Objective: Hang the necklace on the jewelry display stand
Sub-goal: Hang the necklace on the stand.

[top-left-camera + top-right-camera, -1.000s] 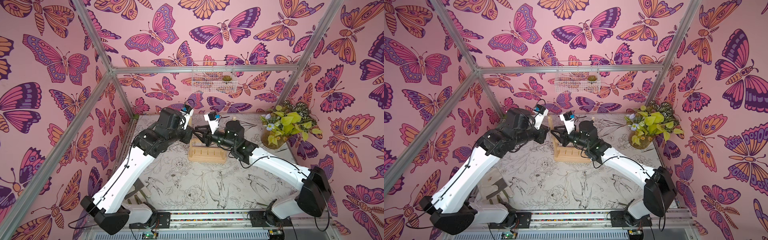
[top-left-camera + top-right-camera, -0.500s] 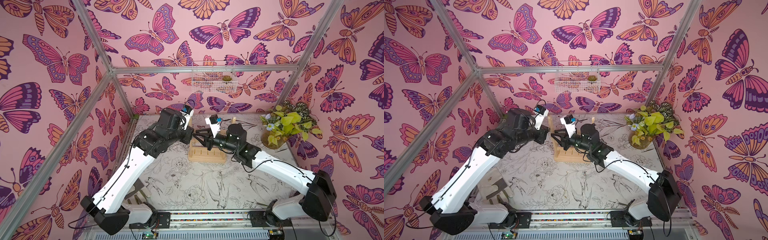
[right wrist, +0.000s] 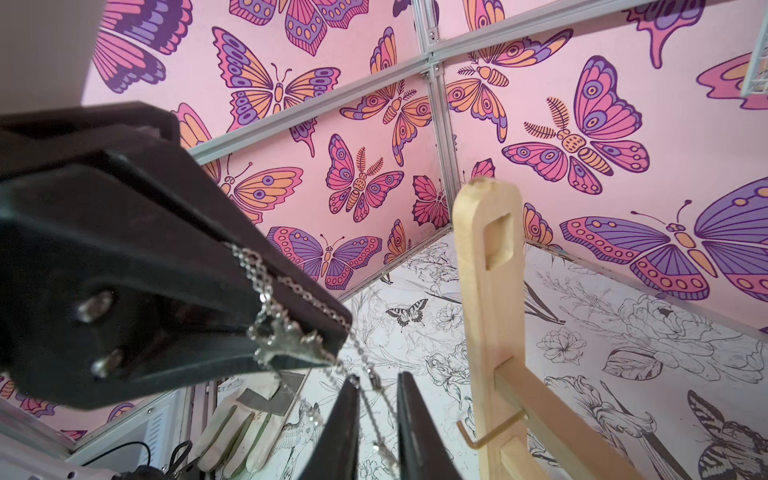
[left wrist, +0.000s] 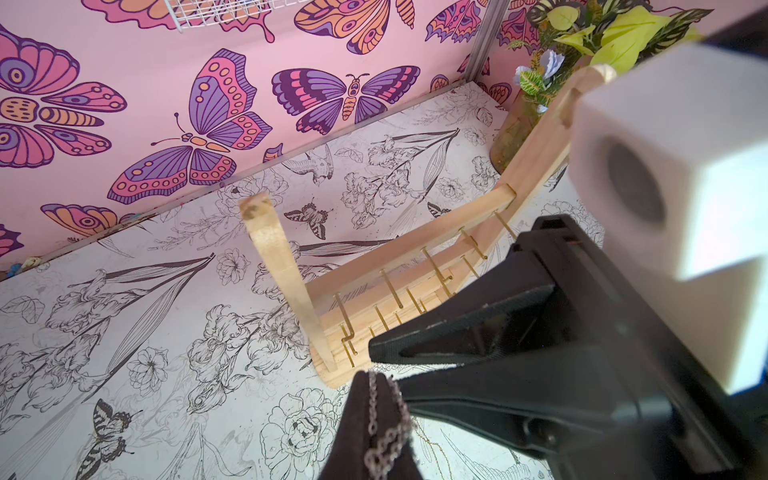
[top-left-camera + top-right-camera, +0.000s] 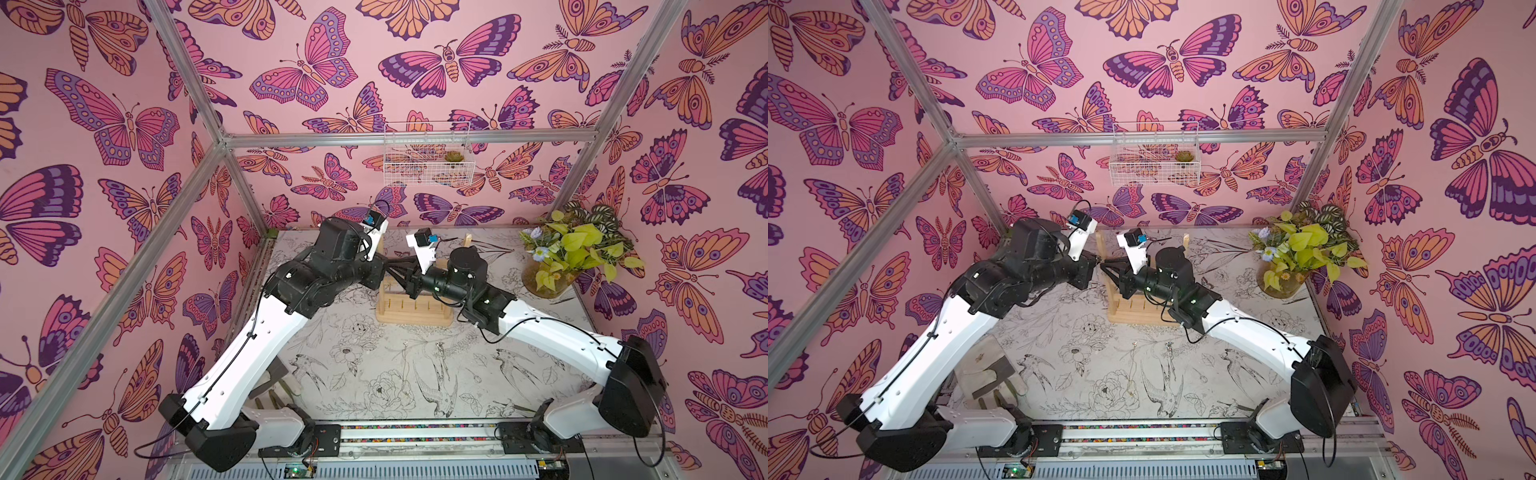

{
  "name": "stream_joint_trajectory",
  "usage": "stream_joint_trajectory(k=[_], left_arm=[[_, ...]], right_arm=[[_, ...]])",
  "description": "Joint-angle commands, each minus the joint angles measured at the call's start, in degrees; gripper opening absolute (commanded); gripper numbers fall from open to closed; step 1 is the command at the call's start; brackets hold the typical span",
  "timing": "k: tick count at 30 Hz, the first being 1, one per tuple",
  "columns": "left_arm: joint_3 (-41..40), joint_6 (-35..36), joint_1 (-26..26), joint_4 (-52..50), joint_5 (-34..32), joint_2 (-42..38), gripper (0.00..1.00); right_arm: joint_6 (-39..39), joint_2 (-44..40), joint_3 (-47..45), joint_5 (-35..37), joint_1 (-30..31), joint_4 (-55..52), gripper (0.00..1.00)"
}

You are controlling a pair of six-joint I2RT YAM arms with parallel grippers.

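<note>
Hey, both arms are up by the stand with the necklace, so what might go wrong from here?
1. The necklace lies bunched over the tips of the shut left gripper, so it may snag or knot when pulled.
2. Only a thin strand runs between the parted fingers of the right gripper, and closing might miss it.
3. Both grippers work close to an upright of the jewelry display stand and could bump it.

The jewelry display stand stands toward the back of the table. A plant sits right of it in the corner; a wire basket hangs on the wall behind.
</note>
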Motion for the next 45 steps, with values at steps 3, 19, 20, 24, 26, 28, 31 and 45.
stream_joint_trajectory(k=[3, 19, 20, 24, 26, 28, 31, 45], left_arm=[[-0.4, -0.2, -0.4, -0.3, 0.5, -0.9, 0.0], [0.1, -0.3, -0.4, -0.3, -2.2, -0.6, 0.0], [0.3, -0.2, -0.4, -0.3, -2.5, -0.5, 0.0], [0.8, 0.2, -0.4, -0.3, -4.0, 0.1, 0.0], [0.8, 0.2, -0.4, -0.2, -4.4, 0.4, 0.0], [0.8, 0.2, -0.4, 0.0, -4.5, 0.8, 0.0], [0.8, 0.1, -0.4, 0.5, -4.8, 0.9, 0.0], [-0.2, -0.6, -0.3, 2.6, -7.8, 2.2, 0.0]], right_arm=[[-0.8, 0.3, 2.2, 2.0, 0.2, 0.7, 0.14], [-0.3, 1.4, 3.6, 3.4, 0.2, 2.4, 0.02], [-0.3, 1.4, 3.9, 3.6, 0.2, 2.5, 0.02], [-1.5, 1.5, 4.9, 4.5, 0.2, 1.5, 0.02], [-1.9, 1.6, 5.1, 5.0, 0.1, 1.2, 0.01], [-2.0, 1.6, 5.1, 5.5, 0.2, 1.4, 0.01], [-2.2, 1.5, 4.6, 6.4, 0.2, 1.9, 0.01], [-3.6, 2.2, 3.7, 9.7, 0.1, 3.2, 0.0]])
